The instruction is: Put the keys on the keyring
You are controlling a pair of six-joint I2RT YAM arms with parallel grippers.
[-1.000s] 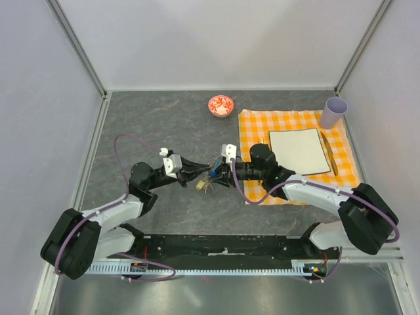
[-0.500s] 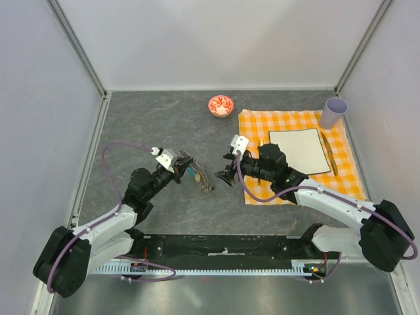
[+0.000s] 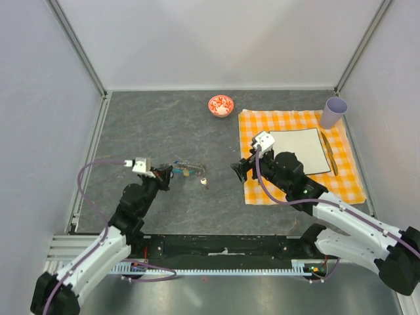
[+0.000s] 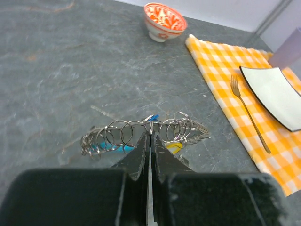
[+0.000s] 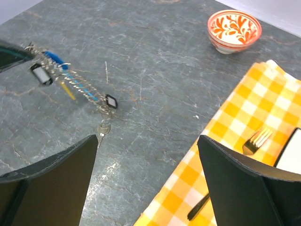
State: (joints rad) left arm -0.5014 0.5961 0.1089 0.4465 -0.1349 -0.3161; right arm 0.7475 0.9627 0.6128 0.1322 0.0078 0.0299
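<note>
Left gripper (image 4: pixel 149 147): fingers pressed shut on the keyring (image 4: pixel 123 133) wire, at their tips.
Keys (image 5: pixel 111 100): strung along it; the black-headed one shows only from the right wrist.
Right gripper (image 5: pixel 148 141): spread wide, empty, keyring ahead-left.
Bowl (image 4: pixel 163 20): far beyond.

Near side of the keyring (image 4: pixel 121 132) and keys (image 4: pixel 175 148) behind the left hand (image 4: pixel 149 137); plate (image 5: pixel 288 159) cropped.

Your left arm (image 3: pixel 98 252) and right arm (image 3: pixel 354 223) had white link shells and black joint housings. Purple cable (image 3: pixel 105 163) looped along each one. Small white camera block (image 3: pixel 139 164) at each wrist. Left gripper (image 4: pixel 149 135) and right gripper (image 5: pixel 146 139) had matte black wedge fingers (image 5: pixel 51 188). Black base plate (image 3: pixel 223 246) joined both arms.
</note>
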